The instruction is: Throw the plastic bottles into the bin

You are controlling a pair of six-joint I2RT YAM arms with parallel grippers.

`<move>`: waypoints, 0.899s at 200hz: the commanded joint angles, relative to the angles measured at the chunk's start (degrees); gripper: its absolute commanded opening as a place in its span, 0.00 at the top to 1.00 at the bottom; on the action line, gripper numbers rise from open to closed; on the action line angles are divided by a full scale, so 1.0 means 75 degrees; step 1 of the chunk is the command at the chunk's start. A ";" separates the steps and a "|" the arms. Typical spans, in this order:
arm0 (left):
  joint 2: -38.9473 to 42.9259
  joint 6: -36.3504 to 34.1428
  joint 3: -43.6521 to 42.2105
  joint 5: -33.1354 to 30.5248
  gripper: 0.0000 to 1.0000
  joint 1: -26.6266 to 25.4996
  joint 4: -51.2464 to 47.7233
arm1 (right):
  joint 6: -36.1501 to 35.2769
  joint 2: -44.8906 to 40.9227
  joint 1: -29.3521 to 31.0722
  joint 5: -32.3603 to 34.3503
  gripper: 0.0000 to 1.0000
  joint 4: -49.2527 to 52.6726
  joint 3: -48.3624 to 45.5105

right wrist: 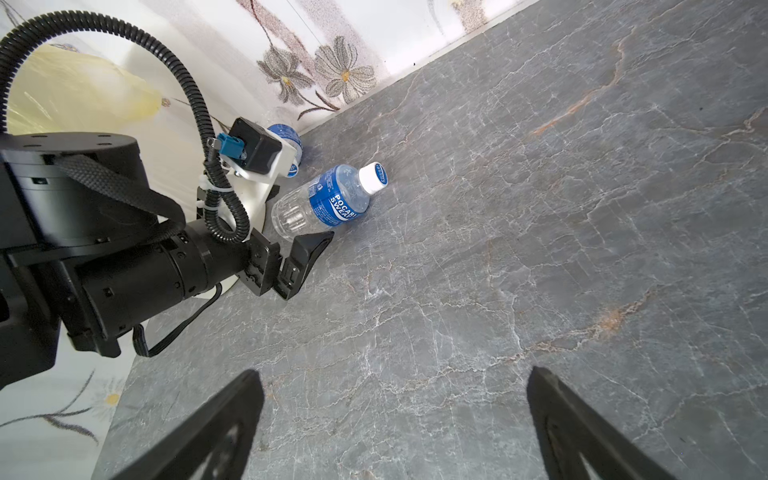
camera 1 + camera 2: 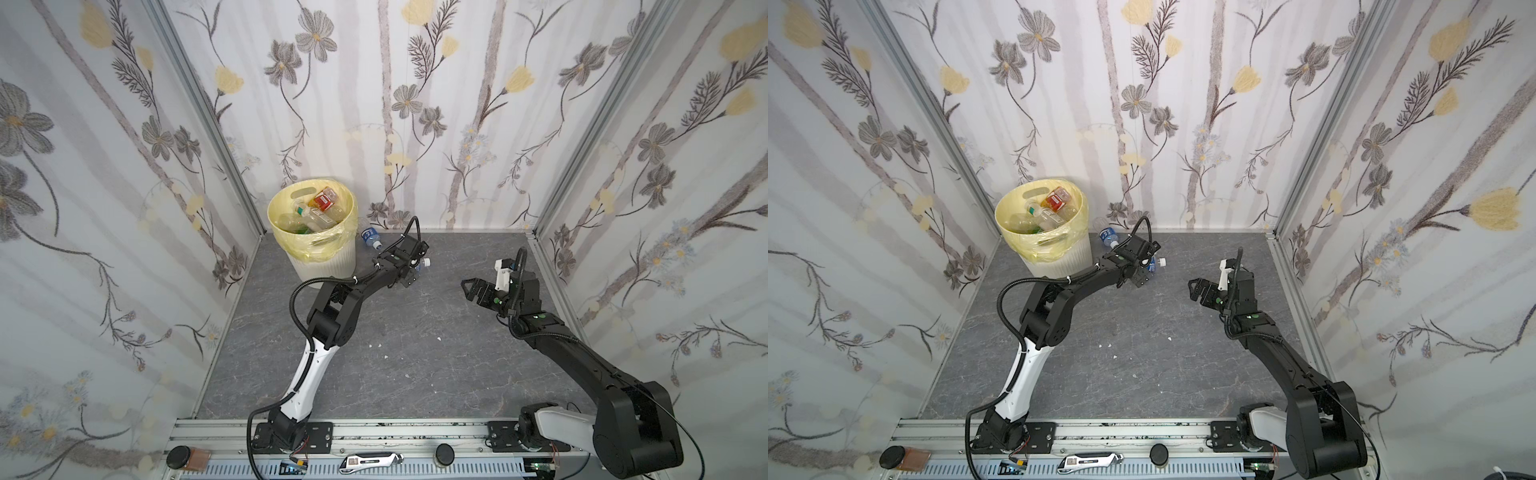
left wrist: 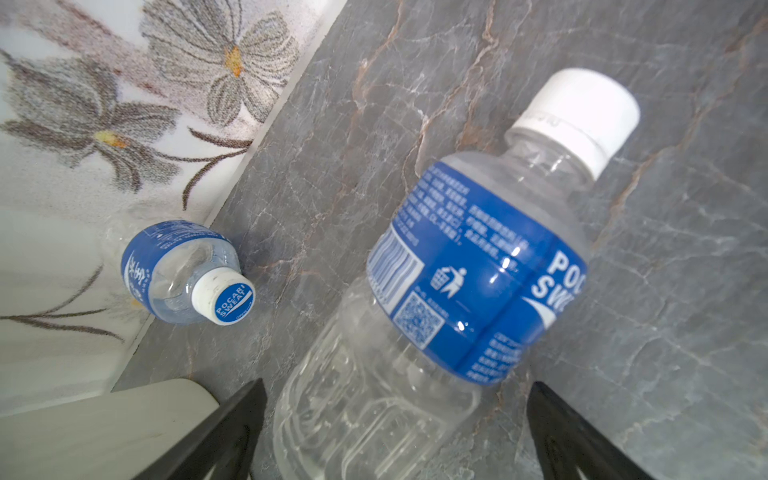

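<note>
1. Near 12 o'clock of the grey marble-patterned table (image 2: pixel 415 365), the left gripper (image 3: pixel 397 384) hangs low. Its two black fingers are spread wide, one at each side of a clear plastic bottle with blue label and white cap (image 3: pixel 478 266). Neither finger seems to touch this bottle, which lies on its side with the cap pointing away from the wrist.
2. The fingers stand around the clear bottom end, not the labelled middle. If they close there, the thin round wall may give way. The bottle could then slip forward and out, or hang down by the cap end.
3. A second blue-labelled bottle (image 3: pixel 183 270) lies against the flowered back wall (image 2: pixel 457 124), just beside the round cream-white ribbed bin (image 2: pixel 336 259), at the bin's 3 o'clock side. This corner is narrow, so a gripper going in could strike the wall or push the bin.
4. The bin stands at 11 o'clock of the table. Inside its pale yellow liner (image 2: pixel 316 245), a heap of bottles (image 2: pixel 316 212) reaches close to the rim. A bottle released too high, or over the edge, may bounce or roll out again.
5. The right gripper (image 2: pixel 467 290), at 2 o'clock, is also spread and holds nothing. It is well apart from the left one, so a collision seems unlikely unless it reaches across.
</note>
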State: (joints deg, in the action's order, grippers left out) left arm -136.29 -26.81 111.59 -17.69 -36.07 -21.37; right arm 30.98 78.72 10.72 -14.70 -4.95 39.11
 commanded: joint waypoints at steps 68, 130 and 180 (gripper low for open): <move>-0.0287 0.0106 0.0335 0.0900 0.08 0.0181 -0.0523 | -0.0076 0.0051 -0.0152 -0.0114 0.00 -0.0301 -0.0067; -0.0477 0.0646 0.0766 0.1528 0.17 0.0221 -0.1100 | -0.0053 0.0022 -0.0258 -0.0158 0.00 -0.0346 -0.0133; -0.0647 0.0979 0.0753 0.1544 0.27 0.0215 -0.1273 | -0.0060 -0.0025 -0.0322 -0.0238 0.00 -0.0389 -0.0198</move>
State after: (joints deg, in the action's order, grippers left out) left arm -140.29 -21.23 116.77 -6.83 -34.46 -29.04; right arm 30.98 78.89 8.54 -15.31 -5.37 37.89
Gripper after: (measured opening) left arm 0.731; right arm 0.995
